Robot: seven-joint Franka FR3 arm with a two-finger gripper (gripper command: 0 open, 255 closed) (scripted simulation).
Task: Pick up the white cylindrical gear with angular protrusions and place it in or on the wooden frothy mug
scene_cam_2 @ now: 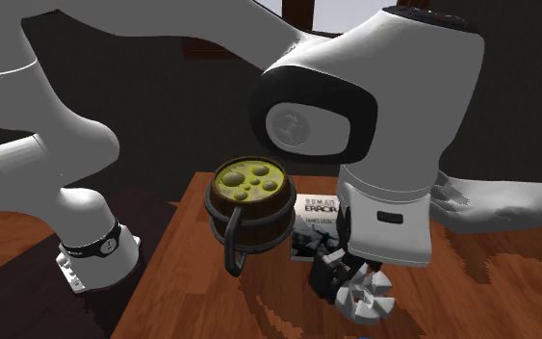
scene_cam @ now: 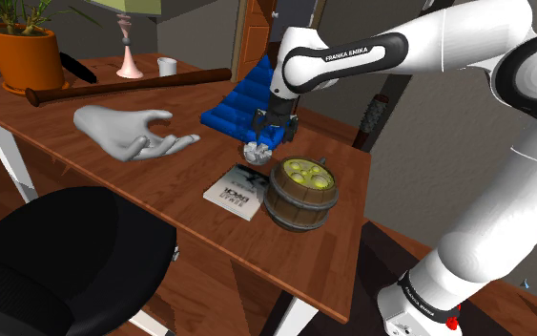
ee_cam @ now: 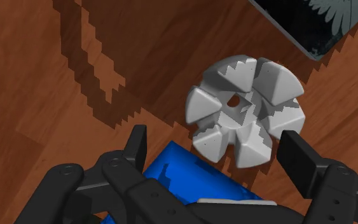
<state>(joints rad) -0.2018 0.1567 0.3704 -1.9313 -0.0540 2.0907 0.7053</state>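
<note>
Hovering just above the gear (ee_cam: 246,116), the gripper (ee_cam: 215,141) had its jaws open, clasping nothing. The gear lay on the table (scene_cam: 188,221) near the mug (scene_cam: 300,197). Grasping, lifting and placing all seemingly remained.

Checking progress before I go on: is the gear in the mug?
No, the gear lies on the table below the open hand, beside the mug, not in it.
</note>
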